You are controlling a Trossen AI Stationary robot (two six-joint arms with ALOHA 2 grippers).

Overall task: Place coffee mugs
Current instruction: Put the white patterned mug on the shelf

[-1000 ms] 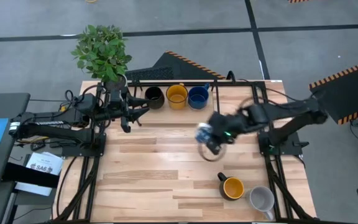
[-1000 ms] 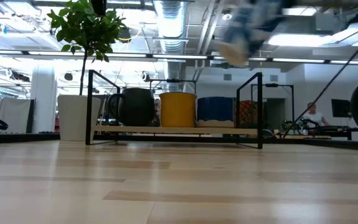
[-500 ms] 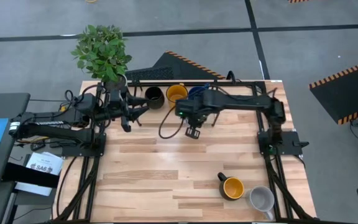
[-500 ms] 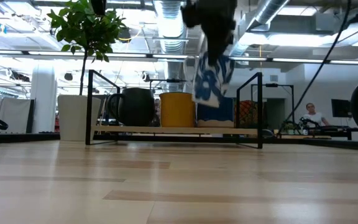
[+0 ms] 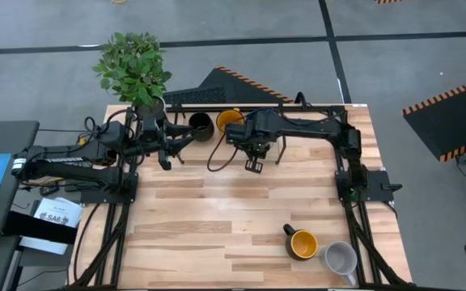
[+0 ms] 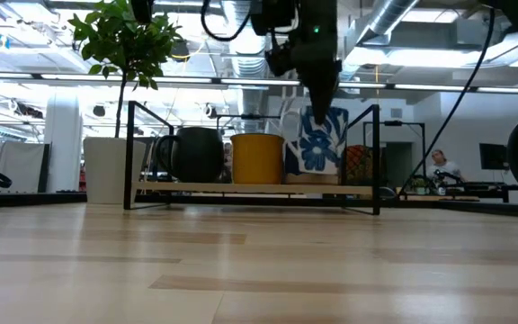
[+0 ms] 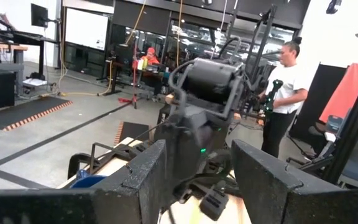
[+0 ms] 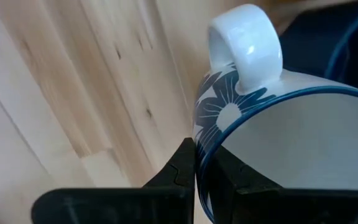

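1. The white mug (image 6: pixel 317 144) with blue flower marks is pinched by its rim in my right gripper (image 8: pixel 196 163), one finger inside and one outside, its handle (image 8: pixel 244 45) pointing away from my wrist.
2. In the low view it hangs upright at the back edge of the table (image 5: pixel 217 218), over the rack's shelf and about level with the row of mugs there; I cannot tell whether its base touches anything.
3. It covers most of the blue mug (image 7: pixel 87 182), so I judge I am bringing it in at or beside that spot, not yet set down.
4. On the rack stand the black mug (image 5: pixel 201 125) nearest the back left corner, then a yellow mug (image 5: pixel 230 121), then the blue one, hidden from above by my right arm.
5. My left gripper (image 5: pixel 165 151) waits with its fingers spread and empty near the back left corner, just in front of the pot (image 6: pixel 108 168) of the plant (image 5: pixel 133 66).
6. Two mugs wait near the front right corner: the other yellow one (image 5: pixel 302 242) and a grey one (image 5: pixel 342 259) standing upright at the front edge.
7. My reckoning: three placed, a fourth in hand, two left, so a little past halfway.
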